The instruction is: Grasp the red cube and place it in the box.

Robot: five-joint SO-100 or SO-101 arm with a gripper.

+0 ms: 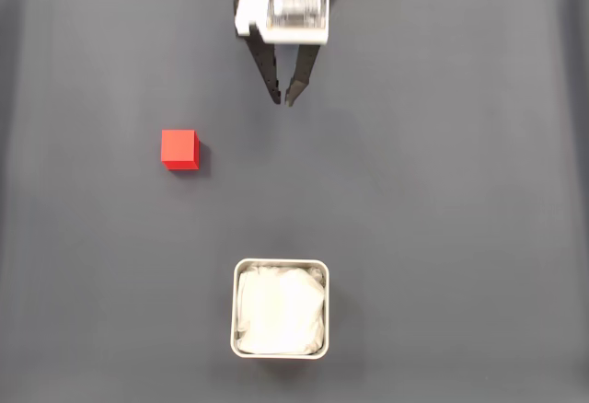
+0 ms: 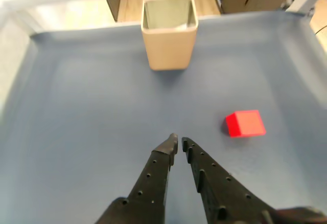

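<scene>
While the gripper [image 1: 283, 101] is held at the top of the fixed view, its black fingers are seen drawn almost together, nothing caught between them. The red cube [image 1: 179, 149] is found on the dark grey cloth [image 1: 442, 191], well to the left. The box [image 1: 280, 308] is set apart near the bottom edge, lined with white paper [image 1: 281, 311].
</scene>
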